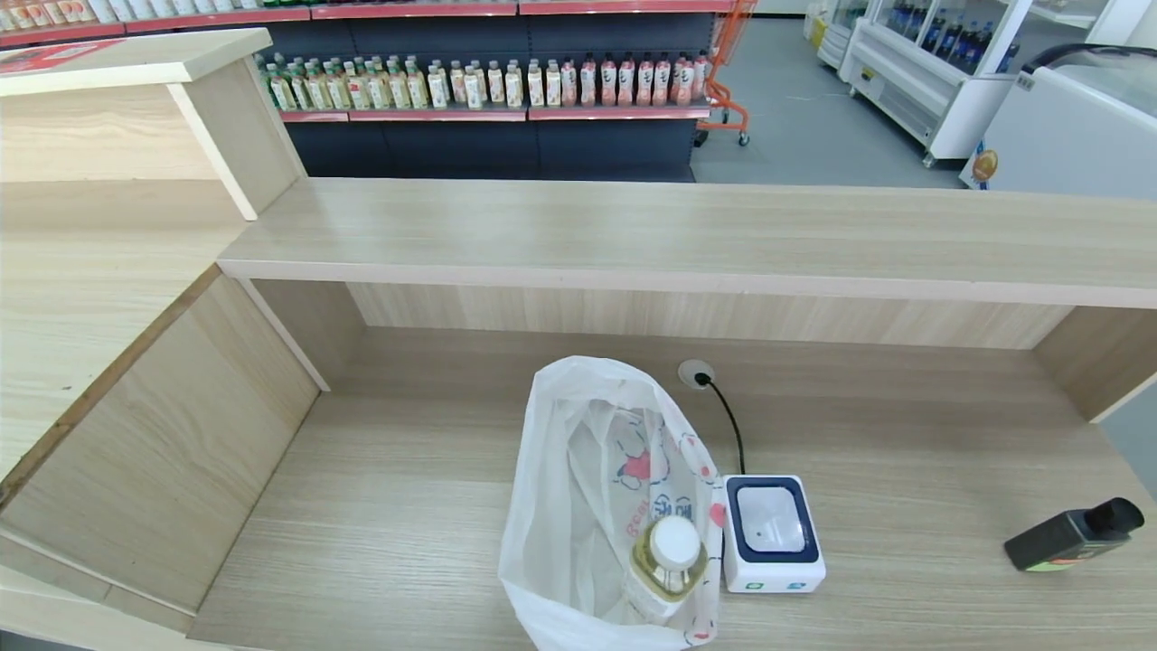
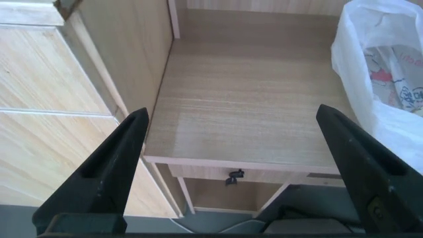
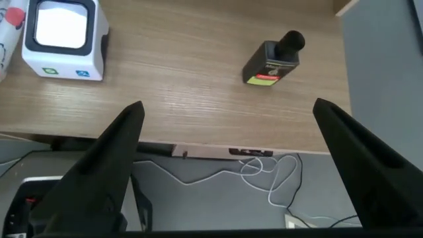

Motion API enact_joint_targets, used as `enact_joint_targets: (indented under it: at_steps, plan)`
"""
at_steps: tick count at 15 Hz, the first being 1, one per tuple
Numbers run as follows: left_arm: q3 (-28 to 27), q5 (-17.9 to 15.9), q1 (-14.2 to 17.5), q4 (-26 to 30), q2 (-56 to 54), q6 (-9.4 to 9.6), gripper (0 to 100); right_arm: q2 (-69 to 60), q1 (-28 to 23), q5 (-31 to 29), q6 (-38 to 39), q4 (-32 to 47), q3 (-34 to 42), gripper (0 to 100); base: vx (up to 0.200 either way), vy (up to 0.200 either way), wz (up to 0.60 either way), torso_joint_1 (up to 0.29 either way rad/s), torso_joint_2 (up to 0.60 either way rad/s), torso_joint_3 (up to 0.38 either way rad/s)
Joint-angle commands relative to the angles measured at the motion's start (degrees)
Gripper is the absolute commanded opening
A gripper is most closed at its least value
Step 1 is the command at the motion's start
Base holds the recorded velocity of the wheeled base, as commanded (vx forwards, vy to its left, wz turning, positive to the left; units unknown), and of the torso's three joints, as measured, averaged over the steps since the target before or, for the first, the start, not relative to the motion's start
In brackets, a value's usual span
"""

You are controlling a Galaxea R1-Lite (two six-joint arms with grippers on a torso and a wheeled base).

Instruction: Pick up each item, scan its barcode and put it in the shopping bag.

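A white plastic shopping bag (image 1: 606, 506) stands open near the front middle of the wooden counter; a yellowish bottle with a white cap (image 1: 671, 553) sits inside it. Right beside the bag is the white barcode scanner (image 1: 774, 533) with a dark-framed window, seen too in the right wrist view (image 3: 63, 36). A dark bottle with a black cap (image 1: 1074, 535) lies on its side at the counter's right end (image 3: 272, 58). My left gripper (image 2: 234, 168) is open, held off the counter's front edge left of the bag (image 2: 383, 73). My right gripper (image 3: 228, 172) is open, off the front edge below the dark bottle.
A black cable (image 1: 730, 425) runs from the scanner to a round grommet (image 1: 696, 372) at the back. A raised ledge (image 1: 687, 235) spans the rear, and wooden side panels (image 1: 172, 452) wall in the left. Loose cables (image 3: 264, 175) hang under the counter front.
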Motion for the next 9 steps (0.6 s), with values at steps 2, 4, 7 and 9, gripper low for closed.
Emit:
enact_joint_targets:
  at_steps: [2,4,7,9]
  plan:
    - [0.0,0.0,0.0,0.0,0.0,-0.31,100,-0.2,0.0,0.0,0.0,0.0,-0.1,100,-0.2,-0.2,0.0,0.007,0.0,0.005]
    - [0.0,0.1,0.0,0.0,0.0,-0.4,100,-0.1,0.1,0.0,0.0,0.0,-0.2,100,-0.2,-0.2,0.0,0.0,0.0,0.0]
    - [0.0,0.1,0.0,0.0,0.0,-0.4,100,-0.2,0.2,0.1,0.0,0.0,-0.2,100,-0.2,-0.2,0.0,0.005,0.0,0.004]
    - [0.0,0.0,0.0,0.0,0.0,-0.13,100,-0.3,0.2,0.1,0.0,0.0,0.0,100,-0.2,-0.2,0.0,-0.005,0.0,0.007]
